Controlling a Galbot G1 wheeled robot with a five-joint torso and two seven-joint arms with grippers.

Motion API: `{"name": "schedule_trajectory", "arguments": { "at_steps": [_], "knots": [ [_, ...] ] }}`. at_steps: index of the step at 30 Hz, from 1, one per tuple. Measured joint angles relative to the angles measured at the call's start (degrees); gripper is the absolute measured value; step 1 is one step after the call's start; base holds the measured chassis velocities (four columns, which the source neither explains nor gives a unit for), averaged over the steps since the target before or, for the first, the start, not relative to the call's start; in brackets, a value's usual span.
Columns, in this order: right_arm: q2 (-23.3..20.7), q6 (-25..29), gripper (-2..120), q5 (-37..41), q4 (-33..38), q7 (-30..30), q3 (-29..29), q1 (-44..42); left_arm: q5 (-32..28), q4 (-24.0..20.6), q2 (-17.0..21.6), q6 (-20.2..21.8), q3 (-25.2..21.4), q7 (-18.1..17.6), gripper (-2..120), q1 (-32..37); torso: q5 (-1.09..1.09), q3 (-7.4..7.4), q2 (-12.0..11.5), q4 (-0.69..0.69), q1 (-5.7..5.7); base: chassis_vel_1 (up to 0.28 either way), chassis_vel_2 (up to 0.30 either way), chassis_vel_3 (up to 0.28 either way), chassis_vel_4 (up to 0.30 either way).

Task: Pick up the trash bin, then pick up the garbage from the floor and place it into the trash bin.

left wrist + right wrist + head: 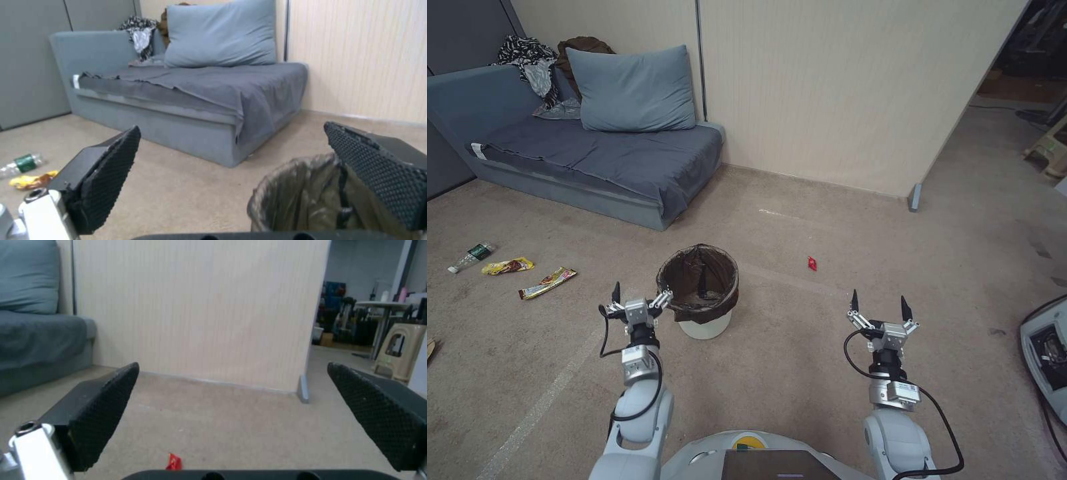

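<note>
Head view shows your left gripper (639,293) spread wide at the small white plastic trash bin's (704,325) brown-lined rim, likely for grasping; your right gripper (880,305) hovers open.

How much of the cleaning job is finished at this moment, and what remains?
Nothing looks finished. The trash bin stands on the carpet, not lifted. The left gripper is open beside its rim, one finger at the liner edge; no grasp yet. The right gripper hangs open, holding nothing. Left to collect: the small bottle, two snack wrappers, and a red scrap, all on the floor.
</note>
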Motion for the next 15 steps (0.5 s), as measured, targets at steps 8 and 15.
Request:
{"name": "schedule_trajectory", "arguments": {
  "at_steps": [8,15],
  "knots": [
    [-1.37,-0.23,100,0.82,-0.26,0.02,-0.12,0.37,-10.26,-0.81,11.52,7.17,1.32,-1.0,100,-4.38,-0.02,0.0,0.0,0.01,0.0,0.0,0.0,0.0,0.0],
    [-2.56,-0.33,100,1.86,-0.7,0.02,-0.09,0.61,-21.3,1.5,24.02,11.05,3.01,-2.17,100,-11.18,-0.01,0.01,0.0,0.0,0.0,0.0,0.0,0.0,0.0]
  ]
}}
